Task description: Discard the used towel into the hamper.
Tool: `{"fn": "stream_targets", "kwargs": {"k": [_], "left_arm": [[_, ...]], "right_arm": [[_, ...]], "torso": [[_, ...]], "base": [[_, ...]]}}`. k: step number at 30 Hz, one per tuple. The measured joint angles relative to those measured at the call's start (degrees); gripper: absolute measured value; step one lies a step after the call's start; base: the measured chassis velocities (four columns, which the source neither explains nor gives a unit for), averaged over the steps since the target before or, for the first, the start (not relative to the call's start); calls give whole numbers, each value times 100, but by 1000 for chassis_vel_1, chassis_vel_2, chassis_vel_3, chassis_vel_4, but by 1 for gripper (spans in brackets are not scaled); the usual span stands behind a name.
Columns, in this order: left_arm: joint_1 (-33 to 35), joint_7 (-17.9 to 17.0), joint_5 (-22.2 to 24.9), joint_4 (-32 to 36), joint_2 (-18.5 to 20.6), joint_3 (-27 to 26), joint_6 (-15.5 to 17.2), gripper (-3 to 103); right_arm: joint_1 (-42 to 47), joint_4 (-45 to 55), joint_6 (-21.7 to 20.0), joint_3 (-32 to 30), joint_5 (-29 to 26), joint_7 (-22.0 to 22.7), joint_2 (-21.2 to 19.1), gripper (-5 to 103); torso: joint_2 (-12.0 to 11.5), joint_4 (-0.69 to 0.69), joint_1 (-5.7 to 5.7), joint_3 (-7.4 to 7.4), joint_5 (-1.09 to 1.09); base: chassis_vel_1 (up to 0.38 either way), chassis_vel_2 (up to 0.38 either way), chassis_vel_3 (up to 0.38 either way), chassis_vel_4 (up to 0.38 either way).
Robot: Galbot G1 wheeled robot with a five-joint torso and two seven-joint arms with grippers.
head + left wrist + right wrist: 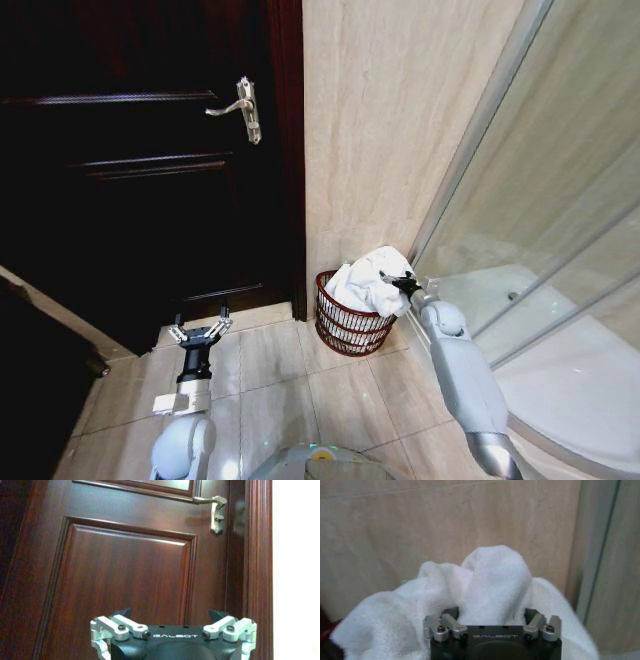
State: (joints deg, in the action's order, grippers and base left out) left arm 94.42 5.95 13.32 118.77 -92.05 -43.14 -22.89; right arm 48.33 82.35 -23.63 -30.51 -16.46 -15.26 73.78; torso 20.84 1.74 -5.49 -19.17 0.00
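The white towel [365,285] hangs bunched over the rim of the dark reddish wire hamper [345,335], which stands on the floor against the tiled wall. Its lower folds lie inside the basket. My right gripper [403,284] is at the hamper's right rim, starting to close on the towel's upper fold. In the right wrist view the towel [492,577] rises in a peak between the fingers of the right gripper [492,615]. My left gripper [200,328] hangs open and holding nothing, low in front of the door. In the left wrist view the left gripper [172,620] faces the door panel.
A dark wooden door [130,180] with a metal handle [243,108] fills the left. The beige tiled wall [380,120] stands behind the hamper. A glass shower enclosure [540,230] closes off the right side. Tiled floor [300,390] lies between my arms.
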Motion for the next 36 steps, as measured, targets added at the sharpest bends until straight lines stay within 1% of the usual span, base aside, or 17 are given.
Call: {"fn": "stream_targets", "kwargs": {"k": [2, 3, 4, 6, 8, 11, 12, 15, 16, 18, 20, 22, 26, 31, 33, 35, 36], "left_arm": [[-51, 0, -2, -6, 23, 27, 24, 100], [-51, 0, -2, -6, 23, 27, 24, 100], [-76, 0, -6, -12, 26, 44, 47, 100], [-108, 3, -9, -10, 38, 85, 98, 100], [-117, 6, -10, -7, 45, 94, 113, 100], [-132, 15, -10, -2, 72, 102, 141, 100], [-132, 15, -10, -2, 72, 102, 141, 100], [-123, 44, -9, -17, 76, 105, 142, 100], [-123, 44, -9, -17, 76, 105, 142, 100], [-141, 57, -9, -39, 70, 120, 146, 100], [-170, 59, -9, -58, 67, 126, 149, 100], [-226, 59, -11, -80, 64, 130, 168, 100], [-243, 59, -11, -81, 66, 131, 192, 100], [-200, 59, -6, -101, 48, 114, 165, 100], [-182, 60, -5, -125, 41, 112, 138, 100], [-181, 62, -6, -141, 38, 113, 119, 100], [-186, 64, -12, -153, 33, 122, 101, 100]], "right_arm": [[125, 137, -89, -1, -69, -228, -17, 75], [125, 137, -89, -1, -69, -228, -17, 75], [187, 183, -96, 7, -77, -288, -17, 70], [274, 240, -78, 18, -84, -306, 11, 59], [298, 261, -63, 18, -84, -306, 20, 59], [411, 442, -59, 24, -121, -327, 21, 42], [411, 442, -59, 24, -121, -327, 21, 42], [563, 699, -65, 157, -196, -433, -12, 26], [563, 699, -65, 157, -196, -433, -12, 26], [669, 871, 6, 339, -297, -450, -17, 15], [710, 951, 35, 447, -359, -450, -15, 15], [753, 1109, 51, 664, -477, -453, -29, 8], [713, 1181, 42, 798, -625, -390, -25, 7], [387, 853, -25, 796, -760, 216, 17, 7], [247, 737, -226, 756, -846, 582, -52, 7], [180, 718, -374, 730, -894, 669, -96, 7], [41, 706, -668, 688, -1003, 764, -167, 7]], "torso": [[0, 0, 0, 0, -1], [0, 0, 0, 0, -1], [0, -1, 0, 0, 0], [0, -1, 0, 0, 0], [0, 0, 0, 0, 0], [0, 0, 0, 0, 0], [0, 0, 0, 0, 0], [0, -1, 0, 0, 0], [0, -1, 0, 0, 0], [1, 0, 0, 0, 0], [0, 0, 0, 0, 0], [1, 0, 0, 0, 0], [1, 0, 0, 0, 0], [1, 2, -1, -1, 1], [1, 1, -1, -1, 0], [0, 1, -1, -1, 1], [0, -1, -1, -1, 3]], "base": [[0, 0, 0, 0], [0, 0, 0, 0], [0, 0, 0, 0], [0, 0, 0, 0], [0, 0, 0, 0], [0, 0, 0, 0], [0, 0, 0, 0], [0, 0, 0, 0], [0, 0, 0, 0], [0, 0, 0, 0], [0, 0, 0, 0], [0, 0, 0, 0], [0, 0, 0, 0], [0, 0, 0, 0], [0, 0, 0, 0], [0, 0, 0, 0], [0, 0, 0, 0]]}}
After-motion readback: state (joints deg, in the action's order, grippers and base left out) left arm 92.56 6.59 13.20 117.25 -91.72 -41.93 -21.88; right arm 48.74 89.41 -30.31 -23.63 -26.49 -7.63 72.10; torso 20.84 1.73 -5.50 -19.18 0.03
